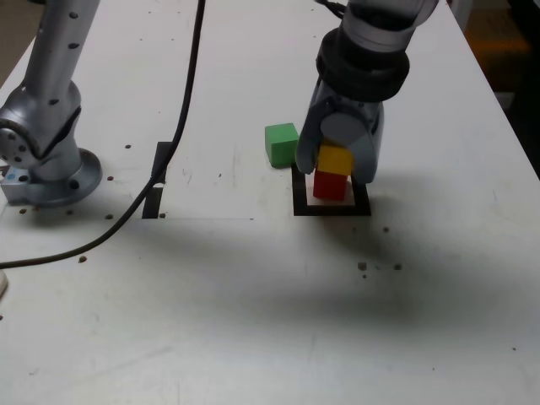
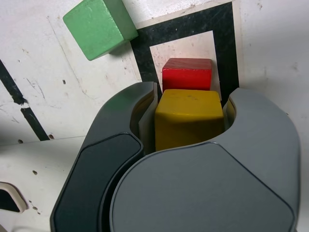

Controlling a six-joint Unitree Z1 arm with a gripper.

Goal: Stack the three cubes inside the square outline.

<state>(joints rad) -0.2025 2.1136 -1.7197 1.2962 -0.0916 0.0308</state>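
The red cube (image 1: 330, 186) (image 2: 187, 75) stands inside the square outline (image 1: 331, 208) (image 2: 188, 28). On top of it is the yellow cube (image 1: 335, 158) (image 2: 189, 118), with my gripper (image 1: 336, 164) (image 2: 190, 96) shut on it, one jaw against each side. Whether the yellow cube rests on the red one or hangs just above it, I cannot tell. The green cube (image 1: 282, 143) (image 2: 100, 26) lies on the table just outside the outline, off its far corner on the exterior view's left.
The arm's silver base (image 1: 42, 143) is bolted at the exterior view's left, and a black cable (image 1: 181, 126) trails across the table from it. Short black tape strips (image 1: 160, 181) lie between base and outline. The table's edge runs along the exterior view's right.
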